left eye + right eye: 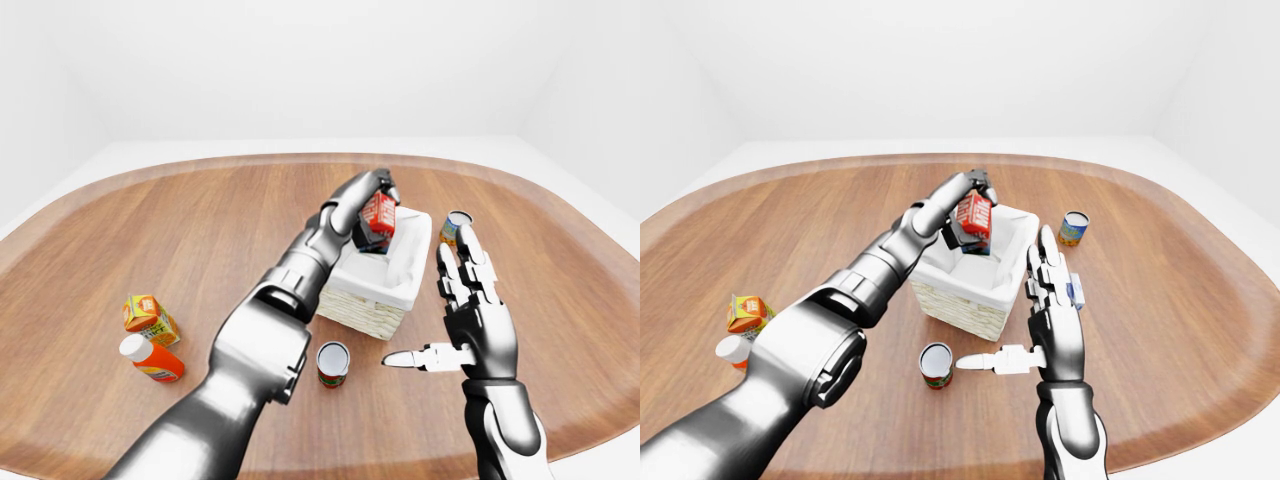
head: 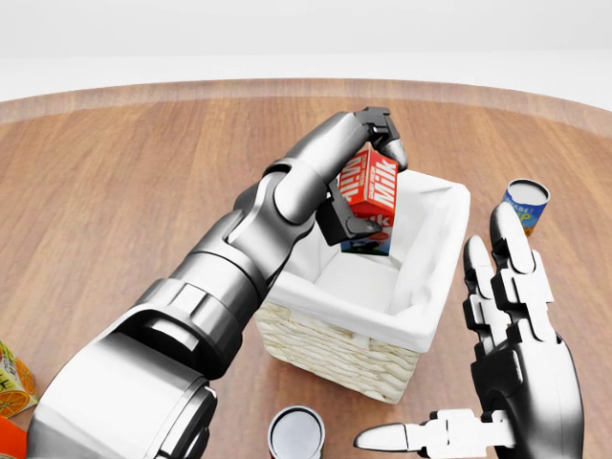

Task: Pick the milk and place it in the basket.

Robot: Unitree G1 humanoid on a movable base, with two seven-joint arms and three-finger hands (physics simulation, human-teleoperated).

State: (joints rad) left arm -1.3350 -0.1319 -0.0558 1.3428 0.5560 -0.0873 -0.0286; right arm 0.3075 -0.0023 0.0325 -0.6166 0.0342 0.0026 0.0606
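My left hand (image 2: pixel 368 177) grips the milk (image 2: pixel 368 191) over the basket (image 2: pixel 435 325), the carton tilted and low inside its far side. I should lower it until it meets the white liner (image 2: pixel 354 277) before I release it; otherwise the basket looks empty. My right hand (image 2: pixel 512 363) waits just right of it, fingers spread wide.

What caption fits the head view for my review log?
Left robot hand holds the milk carton over the white-lined basket; right robot hand waits open beside it.
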